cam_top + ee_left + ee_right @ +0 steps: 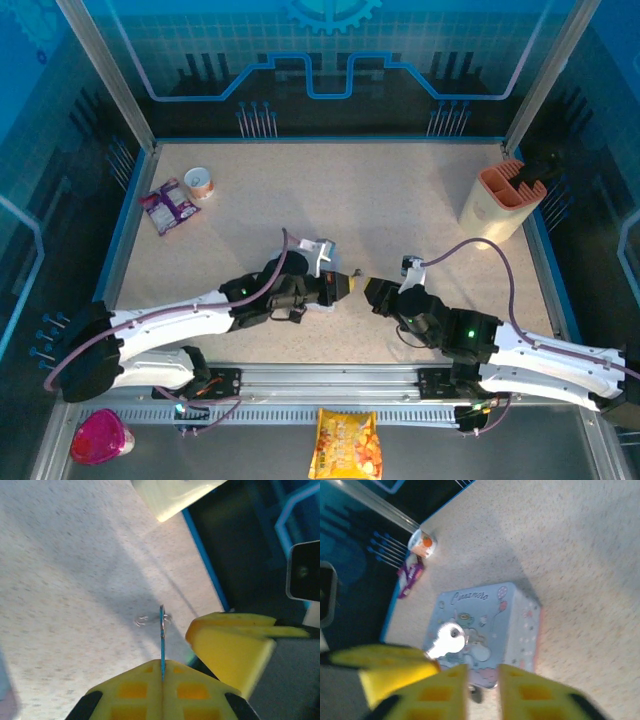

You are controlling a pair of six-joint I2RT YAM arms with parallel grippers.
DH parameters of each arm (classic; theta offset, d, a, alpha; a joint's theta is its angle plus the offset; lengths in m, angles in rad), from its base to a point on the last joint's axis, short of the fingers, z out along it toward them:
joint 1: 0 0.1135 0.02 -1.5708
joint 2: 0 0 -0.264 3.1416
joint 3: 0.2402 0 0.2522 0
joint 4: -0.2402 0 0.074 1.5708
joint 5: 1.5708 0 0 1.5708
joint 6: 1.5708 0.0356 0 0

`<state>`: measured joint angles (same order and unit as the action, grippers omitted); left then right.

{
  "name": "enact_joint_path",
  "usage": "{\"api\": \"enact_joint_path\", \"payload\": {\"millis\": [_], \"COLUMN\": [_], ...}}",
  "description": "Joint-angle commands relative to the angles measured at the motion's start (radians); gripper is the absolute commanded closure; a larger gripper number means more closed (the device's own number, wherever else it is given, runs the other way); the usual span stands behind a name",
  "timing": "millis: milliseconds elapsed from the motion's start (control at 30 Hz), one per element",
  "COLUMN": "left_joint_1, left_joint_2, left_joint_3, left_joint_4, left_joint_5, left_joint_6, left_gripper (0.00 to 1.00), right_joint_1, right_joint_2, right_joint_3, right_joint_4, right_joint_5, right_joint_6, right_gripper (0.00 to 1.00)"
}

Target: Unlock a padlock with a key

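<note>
In the left wrist view my left gripper (162, 667) is shut on the key (162, 630), which shows edge-on as a thin blade with a wire ring at its tip. The right wrist view shows the same key (446, 639) flat and silvery, sticking out of the left gripper's yellow finger (390, 667) over the pastel tin (490, 625). My right gripper (483, 680) is open. A small dark padlock (476, 694) shows in the gap between its fingers, at the tin's near edge. In the top view the left gripper (348, 287) and the right gripper (372, 291) nearly meet at mid-table.
An orange-and-cream container (503, 200) stands at the back right. A purple packet (168, 205) and a small cup (201, 182) lie at the back left. A snack bag (345, 445) and a pink object (100, 437) sit in front of the arm bases.
</note>
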<state>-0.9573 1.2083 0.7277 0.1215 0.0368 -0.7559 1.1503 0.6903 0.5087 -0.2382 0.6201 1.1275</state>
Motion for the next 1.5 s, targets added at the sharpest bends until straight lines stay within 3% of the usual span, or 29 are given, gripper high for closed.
{"api": "enact_joint_path", "payload": {"millis": [0, 100, 267, 400, 567, 833, 1467], "left_joint_1": [0.024, 0.023, 0.019, -0.002, -0.036, -0.047, -0.064], "left_joint_2": [-0.028, -0.010, 0.002, 0.013, 0.018, 0.009, -0.017], "left_joint_3": [0.135, 0.222, 0.319, 0.372, 0.384, 0.386, 0.328], "left_joint_4": [-0.300, -0.475, -0.635, -0.691, -0.683, -0.674, -0.638], "left_joint_5": [-0.034, -0.031, 0.023, 0.036, 0.121, 0.224, 0.292], "left_joint_6": [0.264, 0.454, 0.657, 0.775, 0.919, 0.987, 1.007], "left_gripper": [1.00, 1.00, 1.00, 1.00, 1.00, 1.00, 1.00], "right_joint_1": [-0.029, -0.049, -0.069, -0.108, -0.173, -0.201, -0.233], "right_joint_2": [-0.039, -0.111, -0.289, -0.402, -0.406, -0.346, -0.279], "right_joint_3": [0.023, -0.038, -0.140, -0.175, -0.151, -0.128, -0.116], "right_joint_4": [-0.070, -0.004, 0.134, 0.156, 0.120, 0.151, 0.216], "right_joint_5": [0.029, -0.008, -0.180, -0.363, -0.609, -0.803, -0.869], "right_joint_6": [-0.261, -0.472, -0.706, -0.781, -0.824, -0.864, -0.871], "right_gripper": [0.56, 0.49, 0.45, 0.37, 0.36, 0.44, 0.71]}}
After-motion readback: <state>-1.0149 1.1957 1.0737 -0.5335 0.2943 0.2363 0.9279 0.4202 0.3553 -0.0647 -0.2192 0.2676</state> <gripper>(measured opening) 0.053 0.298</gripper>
